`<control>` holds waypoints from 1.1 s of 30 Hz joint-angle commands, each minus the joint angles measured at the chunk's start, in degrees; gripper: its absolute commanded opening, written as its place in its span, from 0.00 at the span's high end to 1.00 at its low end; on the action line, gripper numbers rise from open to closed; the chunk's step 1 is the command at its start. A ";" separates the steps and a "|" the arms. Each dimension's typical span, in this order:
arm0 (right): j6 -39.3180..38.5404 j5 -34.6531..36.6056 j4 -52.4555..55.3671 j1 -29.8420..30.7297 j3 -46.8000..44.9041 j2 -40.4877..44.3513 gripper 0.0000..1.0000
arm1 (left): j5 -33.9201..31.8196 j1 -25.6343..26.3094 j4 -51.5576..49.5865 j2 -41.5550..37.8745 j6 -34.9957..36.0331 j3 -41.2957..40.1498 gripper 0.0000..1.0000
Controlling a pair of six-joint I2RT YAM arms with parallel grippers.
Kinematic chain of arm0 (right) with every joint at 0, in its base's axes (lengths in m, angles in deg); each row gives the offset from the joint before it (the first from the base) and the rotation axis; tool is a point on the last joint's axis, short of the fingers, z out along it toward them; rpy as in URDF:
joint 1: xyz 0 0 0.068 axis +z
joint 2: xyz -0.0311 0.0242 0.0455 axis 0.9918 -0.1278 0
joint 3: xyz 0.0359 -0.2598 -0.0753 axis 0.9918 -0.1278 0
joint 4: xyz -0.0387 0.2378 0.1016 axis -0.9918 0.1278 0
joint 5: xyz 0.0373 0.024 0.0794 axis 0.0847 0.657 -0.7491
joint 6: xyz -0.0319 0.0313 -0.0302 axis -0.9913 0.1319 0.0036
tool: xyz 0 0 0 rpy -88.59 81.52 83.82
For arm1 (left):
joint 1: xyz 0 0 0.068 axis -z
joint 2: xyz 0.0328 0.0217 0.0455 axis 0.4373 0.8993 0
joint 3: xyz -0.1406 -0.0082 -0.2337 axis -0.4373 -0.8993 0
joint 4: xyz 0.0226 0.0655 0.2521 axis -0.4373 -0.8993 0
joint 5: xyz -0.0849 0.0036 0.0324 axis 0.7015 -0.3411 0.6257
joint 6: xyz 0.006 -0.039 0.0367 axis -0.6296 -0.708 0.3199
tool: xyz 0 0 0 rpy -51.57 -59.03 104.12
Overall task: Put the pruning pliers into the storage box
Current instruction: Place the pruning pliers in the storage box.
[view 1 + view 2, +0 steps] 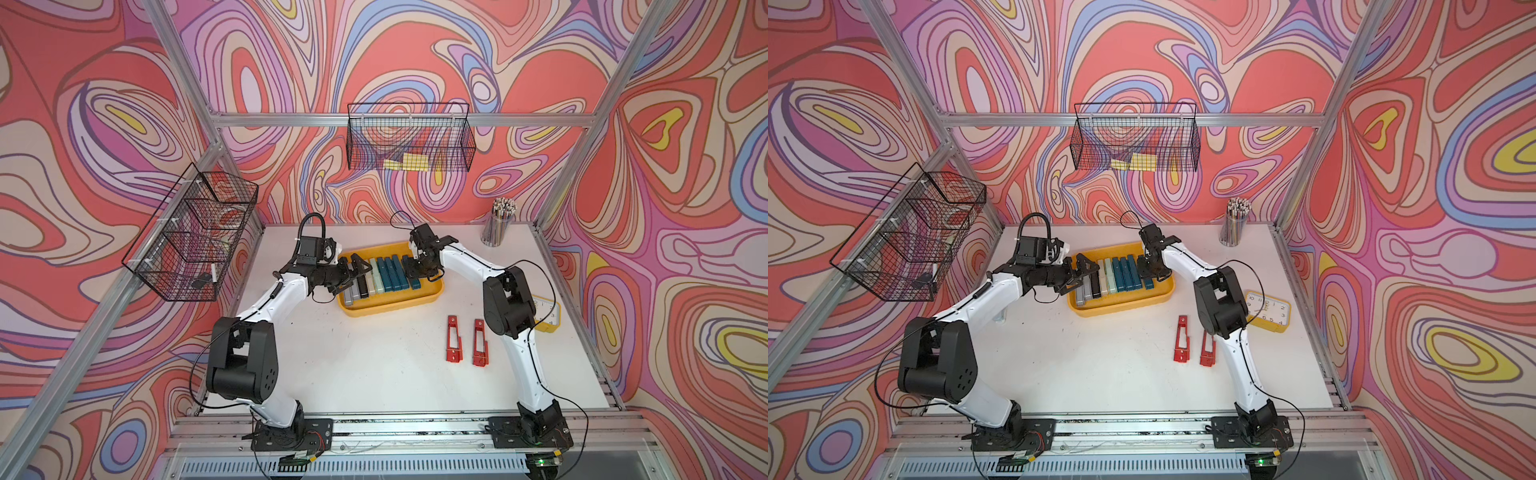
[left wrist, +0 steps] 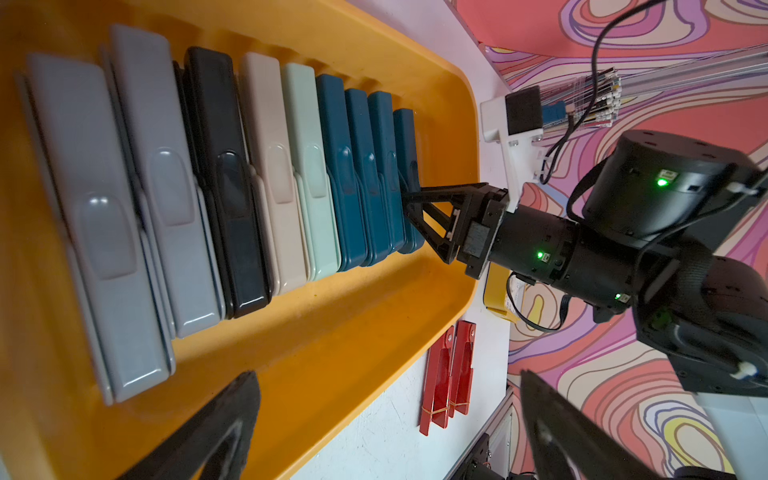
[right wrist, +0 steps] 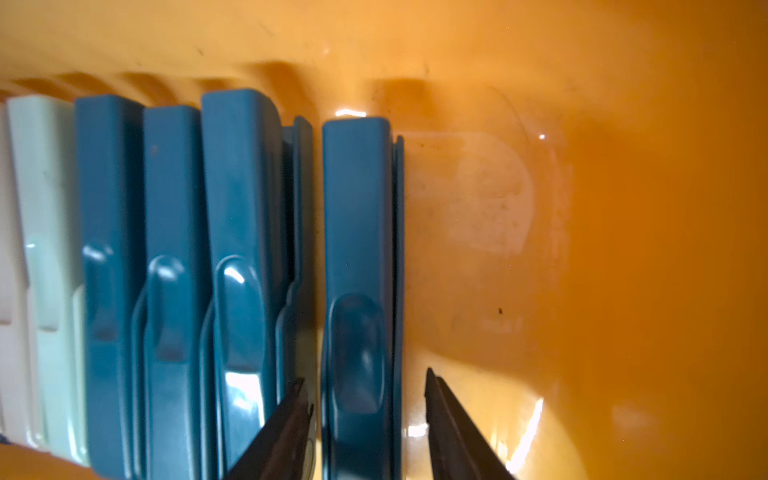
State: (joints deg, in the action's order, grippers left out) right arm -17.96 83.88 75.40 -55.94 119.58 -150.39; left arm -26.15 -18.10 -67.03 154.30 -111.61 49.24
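Nine pruning pliers [image 1: 388, 274] were ranged inside the storage box [image 1: 390, 311]; two red pliers [image 1: 455, 353] were seen on the table [image 1: 374, 365]. The right gripper [image 3: 366, 376] was spread astride the end teal plier [image 3: 357, 232]; the left gripper [image 2: 386, 374] was splayed wide.

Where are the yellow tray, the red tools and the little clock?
Yellow storage box [image 1: 390, 309]: a top view, near rim.
Red pruning pliers [image 1: 454, 355]: a top view, one tool's near end.
Yellow alarm clock [image 1: 1266, 309]: a top view, its face.

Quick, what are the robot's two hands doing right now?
Left hand: open, holding nothing.
Right hand: open, one finger on each side of a teal tool, not gripping it.
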 commanded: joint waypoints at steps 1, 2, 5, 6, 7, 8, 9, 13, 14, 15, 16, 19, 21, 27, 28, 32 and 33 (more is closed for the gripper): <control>-0.55 0.65 -1.19 0.38 -0.52 3.80 0.51 | 0.60 -0.01 0.95 -0.10 -0.39 -0.22 0.01; -0.55 0.60 -1.17 0.42 -0.60 4.08 0.51 | 0.61 -0.01 0.95 -0.10 -0.43 -0.24 0.01; -0.55 0.35 -1.32 0.40 -0.62 4.83 0.51 | 0.62 -0.01 0.95 0.00 -0.56 -0.15 0.01; -0.56 0.50 -1.23 0.37 -0.48 4.92 0.51 | 0.60 -0.02 0.96 -0.01 -0.57 -0.10 0.01; -0.71 0.55 -1.18 0.35 -0.43 5.10 0.52 | 0.62 -0.01 0.91 -0.01 -0.57 -0.08 0.01; -0.72 0.92 -1.05 0.41 -0.45 5.23 0.54 | 0.61 -0.01 0.94 -0.01 -0.69 -0.14 0.01; -0.81 1.42 -0.96 0.36 -0.48 5.50 0.55 | 0.68 -0.02 0.95 0.04 -0.65 -0.15 0.01; -1.40 3.62 -0.63 0.27 -0.69 6.27 0.74 | 0.62 -0.01 0.95 0.07 -0.73 -0.24 0.01; -1.51 3.99 -0.57 0.26 -0.77 6.30 0.78 | 0.61 -0.01 0.96 0.08 -0.74 -0.24 0.01; -1.60 4.26 -0.52 0.26 -0.69 6.29 0.79 | 0.61 -0.08 0.91 0.08 -0.74 -0.19 0.01; -1.68 4.44 -0.50 0.27 -0.69 6.29 0.82 | 0.62 -0.01 0.90 0.08 -0.78 -0.30 0.01; -1.91 4.82 -0.29 0.17 -0.69 5.72 0.86 | 0.60 -0.01 0.96 0.02 -0.83 -0.41 0.01; -2.05 5.10 0.02 0.18 -0.61 5.11 0.90 | 0.51 -0.01 0.96 -0.03 -0.92 -0.37 0.01; -2.13 6.60 -0.06 0.19 -1.12 3.63 1.00 | 0.33 -0.02 0.93 -0.18 -0.74 -0.31 0.01; -2.19 6.85 -0.06 0.18 -1.08 3.41 1.00 | 0.30 -0.03 0.96 -0.18 -0.74 -0.33 0.01; -2.28 7.29 0.30 0.20 -0.92 2.39 1.00 | 0.21 -0.01 0.93 -0.18 -0.65 -0.32 0.01; -2.33 7.36 0.30 0.17 -0.93 2.14 1.00 | 0.20 -0.01 0.91 -0.26 -0.65 -0.40 0.01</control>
State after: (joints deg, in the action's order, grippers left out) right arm -19.91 89.92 74.97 -55.94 119.08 -146.57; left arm -26.15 -18.10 -67.03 154.30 -112.02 49.24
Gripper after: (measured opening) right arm 0.044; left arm 0.992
